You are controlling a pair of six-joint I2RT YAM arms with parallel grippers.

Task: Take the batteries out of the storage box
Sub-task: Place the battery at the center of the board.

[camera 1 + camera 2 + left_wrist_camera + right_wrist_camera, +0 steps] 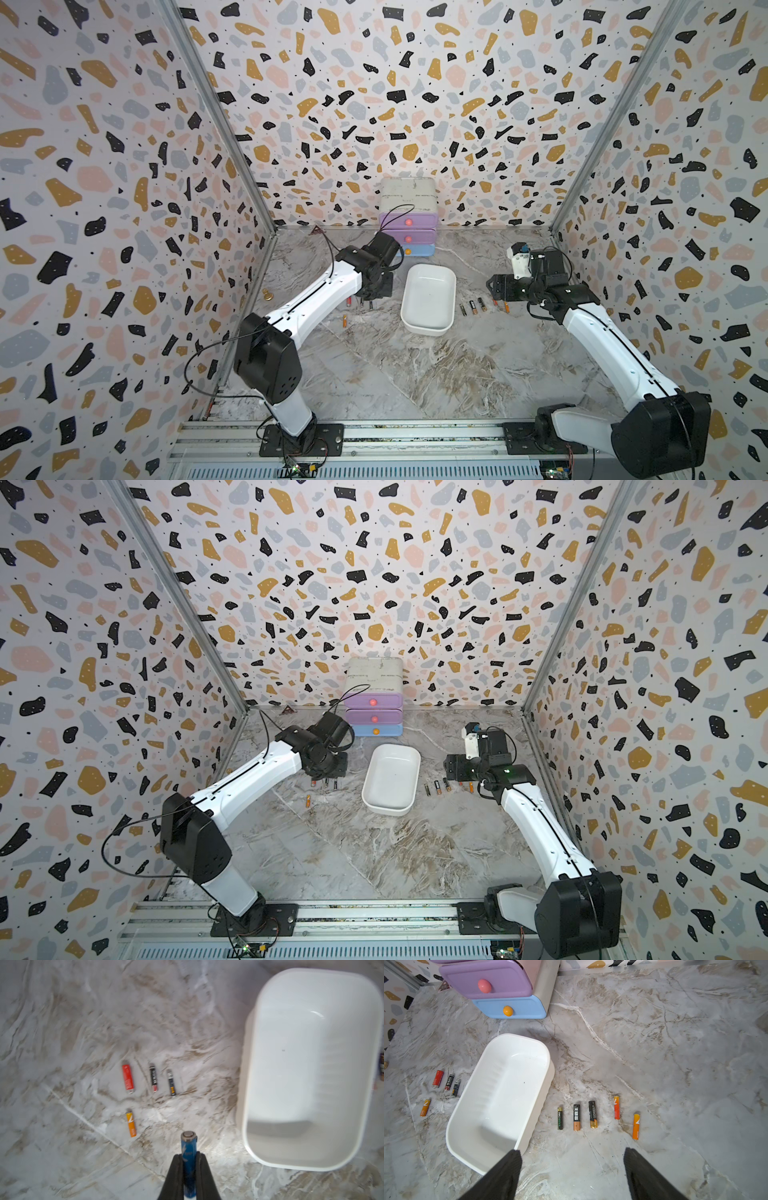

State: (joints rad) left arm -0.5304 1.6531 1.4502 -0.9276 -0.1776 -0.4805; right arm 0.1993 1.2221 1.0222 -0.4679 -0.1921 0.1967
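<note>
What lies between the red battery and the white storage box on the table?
A black-and-red battery and a black-and-yellow battery lie side by side there, apart from each other; both wrist views show them.

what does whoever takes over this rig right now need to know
Left pincer: shut on the blue battery, near the storage box.
Right pincer: open, empty.
Done: box looks empty; four batteries lie on the table on its left-arm side, five batteries on its right-arm side.
Left: set the blue one down.
</note>
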